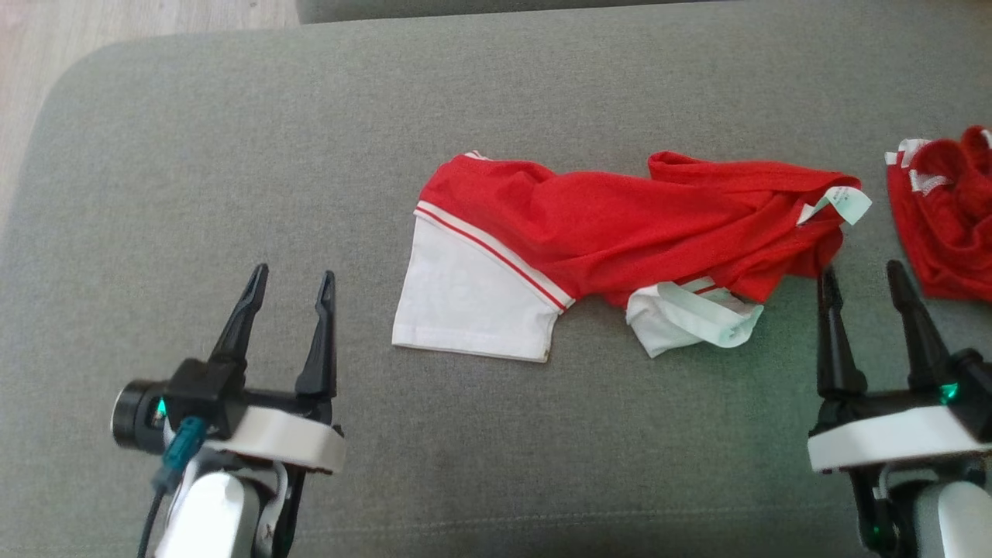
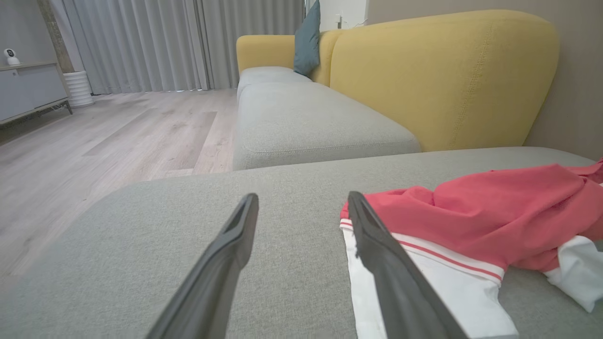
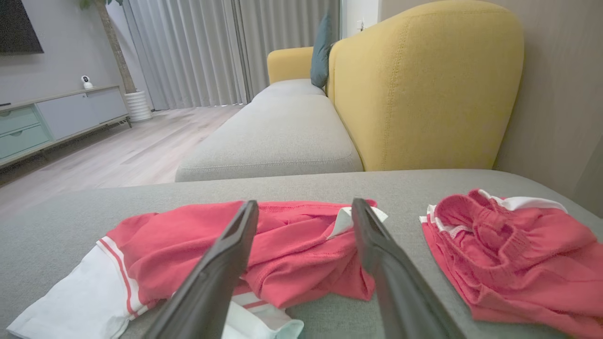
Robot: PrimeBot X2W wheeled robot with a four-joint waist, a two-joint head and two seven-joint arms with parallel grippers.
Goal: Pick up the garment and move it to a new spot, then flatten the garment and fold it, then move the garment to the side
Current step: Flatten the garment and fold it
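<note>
Garment [image 1: 620, 225] location: crumpled on grey sofa cushion [image 1: 232, 155], right of centre.
Long axis: left to right across head view; white sleeve end leftward, labelled end rightward.
Left fingers [image 1: 320, 333]: spread, empty, apart from Garment.
Right fingers [image 1: 833, 333]: spread, empty, just beside labelled end.

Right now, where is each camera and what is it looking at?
Head: up high, looking down at the shirt on the couch; left hand and right hand show.
Left wrist: low behind left hand's fingers, facing shirt's white end.
Right wrist: low behind right hand's fingers, facing shirt and red pile.
Both wrists share the yellow backrest.
</note>
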